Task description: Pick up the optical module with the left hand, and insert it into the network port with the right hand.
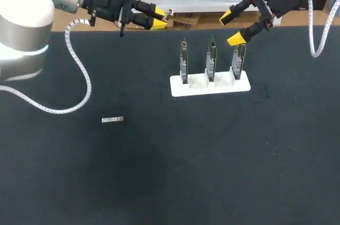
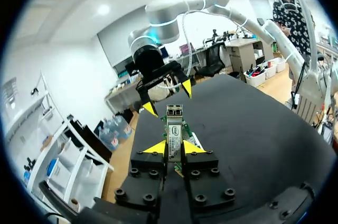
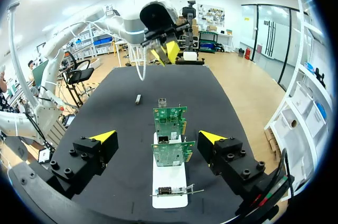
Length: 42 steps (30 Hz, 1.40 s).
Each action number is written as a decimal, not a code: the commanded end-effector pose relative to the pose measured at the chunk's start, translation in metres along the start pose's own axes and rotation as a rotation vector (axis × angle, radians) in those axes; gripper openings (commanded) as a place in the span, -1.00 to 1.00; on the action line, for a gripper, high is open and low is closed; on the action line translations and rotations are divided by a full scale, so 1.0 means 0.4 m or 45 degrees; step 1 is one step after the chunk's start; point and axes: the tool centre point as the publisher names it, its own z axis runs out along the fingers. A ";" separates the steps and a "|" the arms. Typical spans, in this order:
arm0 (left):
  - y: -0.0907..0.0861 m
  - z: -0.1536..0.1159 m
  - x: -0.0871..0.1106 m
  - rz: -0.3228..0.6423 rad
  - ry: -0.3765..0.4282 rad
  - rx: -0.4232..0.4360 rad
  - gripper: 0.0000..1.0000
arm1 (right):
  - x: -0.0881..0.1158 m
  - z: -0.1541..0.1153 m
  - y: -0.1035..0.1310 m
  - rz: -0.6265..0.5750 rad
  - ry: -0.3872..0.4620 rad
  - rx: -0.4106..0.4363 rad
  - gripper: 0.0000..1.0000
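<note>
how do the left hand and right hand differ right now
The left hand is shut on an optical module; the right hand is open and holds nothing.
The left hand sits near the table's far edge, off to the side of the white stand; the right hand hovers over the stand's circuit cards.
Both have black bodies with yellow tips and are raised off the table.

Below the open right pincer [image 1: 231, 28], 3 upright green circuit boards [image 1: 211, 58] in a white slotted stand [image 1: 210, 88] bar the way, with narrow gaps between them. Toward the left pincer [image 1: 161, 18], which grips a silver optical module [image 1: 170, 11], the air above the black table [image 1: 159, 172] lies open.
</note>
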 end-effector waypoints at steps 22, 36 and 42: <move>0.049 0.091 0.005 -0.043 -0.109 0.084 -1.00 | 0.000 0.000 0.004 -0.001 0.000 0.005 1.00; 0.023 0.120 -0.026 -0.085 -0.117 -0.144 -1.00 | 0.000 0.000 0.004 -0.001 0.000 0.005 1.00; 0.026 0.157 -0.033 -0.088 -0.144 -0.133 -1.00 | 0.000 0.000 0.004 -0.001 0.000 0.005 1.00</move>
